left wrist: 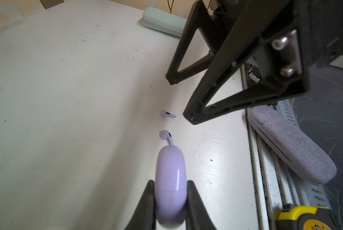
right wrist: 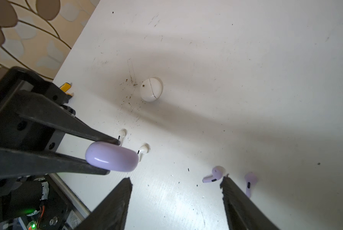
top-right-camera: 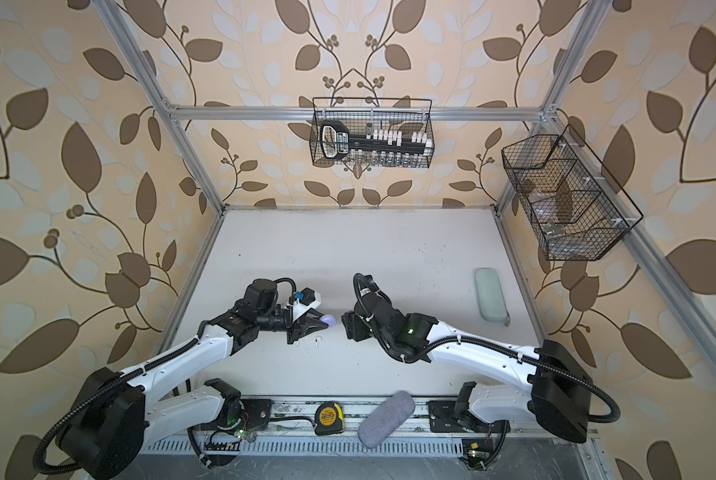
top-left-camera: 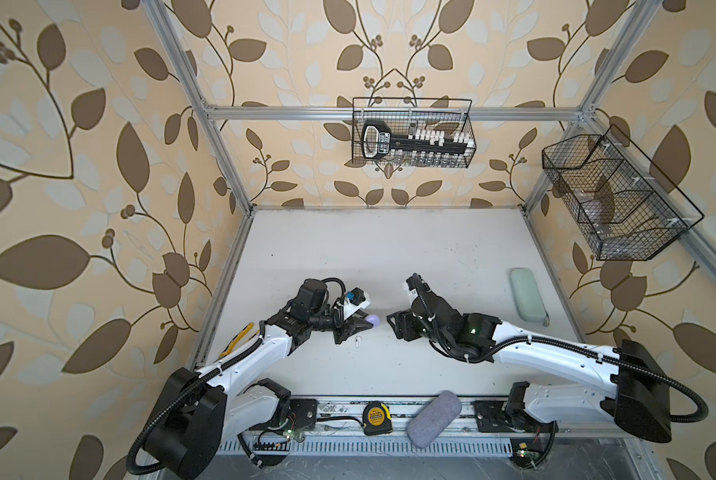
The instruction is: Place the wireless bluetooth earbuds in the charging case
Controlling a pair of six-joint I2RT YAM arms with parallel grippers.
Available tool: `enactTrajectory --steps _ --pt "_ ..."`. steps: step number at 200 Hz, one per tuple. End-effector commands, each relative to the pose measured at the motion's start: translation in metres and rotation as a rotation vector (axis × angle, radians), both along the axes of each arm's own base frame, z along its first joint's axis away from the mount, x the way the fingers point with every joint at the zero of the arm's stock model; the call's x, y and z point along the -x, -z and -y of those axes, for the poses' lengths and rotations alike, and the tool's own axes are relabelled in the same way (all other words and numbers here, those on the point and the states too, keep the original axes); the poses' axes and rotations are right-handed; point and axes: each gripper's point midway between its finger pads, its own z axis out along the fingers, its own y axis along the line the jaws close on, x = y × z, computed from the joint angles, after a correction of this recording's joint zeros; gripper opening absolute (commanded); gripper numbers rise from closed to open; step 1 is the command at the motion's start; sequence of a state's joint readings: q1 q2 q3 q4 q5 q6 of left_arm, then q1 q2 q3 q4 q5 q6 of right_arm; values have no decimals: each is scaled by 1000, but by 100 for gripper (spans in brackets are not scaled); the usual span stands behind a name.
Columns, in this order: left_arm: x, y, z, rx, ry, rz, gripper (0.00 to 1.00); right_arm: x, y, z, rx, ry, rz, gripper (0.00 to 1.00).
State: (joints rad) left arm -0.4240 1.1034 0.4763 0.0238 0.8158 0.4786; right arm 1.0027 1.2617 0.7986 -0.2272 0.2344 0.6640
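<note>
Right wrist view: the left tool [right wrist: 111, 157] is clamped on the closed lavender case [right wrist: 118, 159] and holds it off the bench [right wrist: 236, 69]. The right tool [right wrist: 175, 182] stands wide with nothing in it. The lavender earbuds [right wrist: 214, 175] lie on the bench at its tips. One is just inside a finger. The other is outside the same finger, which hides part of it. The white earbuds [right wrist: 122, 135] lie close together beyond the held case, which covers the end of one. The white case [right wrist: 151, 89] sits shut on the bench, farther off and apart from everything else.

In the left wrist view, the held case hides the stem end of one lavender earbud, and the right tool's open fingers [left wrist: 190, 117] hang over the other.

In both top views the two tools meet almost tip to tip around the middle of the bench. The right tool and its arm cover the lavender earbuds. One white earbud shows just on the near side of the left tool.

A mint case [top-left-camera: 526, 295] lies at the far right. A grey case [top-left-camera: 433, 417] lies across the near rail, with a tape measure [top-left-camera: 376, 417] to its left. A yellow-handled thing [top-left-camera: 235, 340] sits at the left edge, half under the left arm. Wire baskets [top-left-camera: 412, 133] hang on the frame at the far side and on the right.
</note>
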Motion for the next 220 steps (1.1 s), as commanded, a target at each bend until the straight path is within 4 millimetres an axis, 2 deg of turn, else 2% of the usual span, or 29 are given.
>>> enactTrajectory --steps 1,72,131,187,220 --pt "2 -16 3 57 49 79 0 2 -9 -14 -47 -19 -5 73" --pt "1 7 2 76 34 125 0 6 0 -24 -64 -43 -40 72" --pt "-9 15 4 92 7 143 0 12 13 -38 -78 -69 -76 72" --pt "-10 17 3 108 -12 160 0 15 26 -37 -57 -55 -92 72" --pt "-5 19 4 109 16 164 0 6 38 -27 -57 13 -119 72"
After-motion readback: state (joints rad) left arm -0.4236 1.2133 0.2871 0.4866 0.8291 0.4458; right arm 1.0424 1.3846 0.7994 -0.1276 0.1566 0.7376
